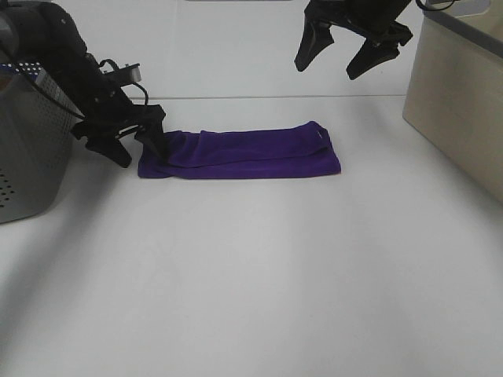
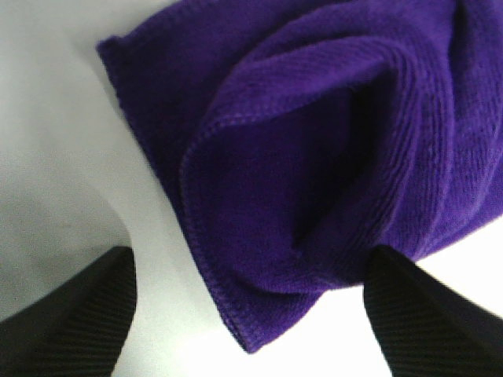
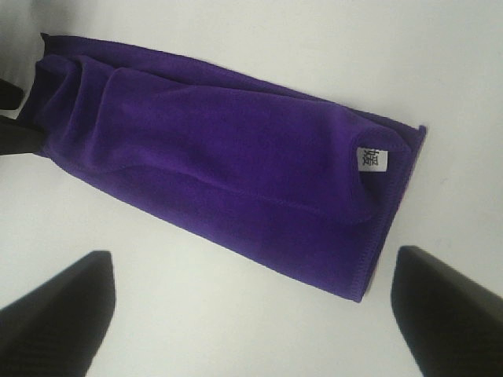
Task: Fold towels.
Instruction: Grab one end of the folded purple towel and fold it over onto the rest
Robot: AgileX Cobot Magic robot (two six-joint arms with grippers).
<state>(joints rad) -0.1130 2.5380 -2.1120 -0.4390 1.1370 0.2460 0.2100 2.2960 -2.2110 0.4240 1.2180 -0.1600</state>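
step: halving folded towel (image 1: 244, 153) | left gripper (image 1: 137, 154) straddling towel's end, jaws spread | right gripper (image 1: 339, 64) hovering above towel, jaws spread | tip: likely needing all layers pinched together

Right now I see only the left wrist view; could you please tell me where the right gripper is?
Observer: The right gripper hangs open, raised above the table, near the right end of the towel, touching nothing.
Operator: Thank you. How does the towel lie overall?
Observer: It is folded into a long band running left to right, with a small white tag near its right end.
Operator: Is anything close to my left gripper?
Observer: A grey perforated basket stands just to its left.
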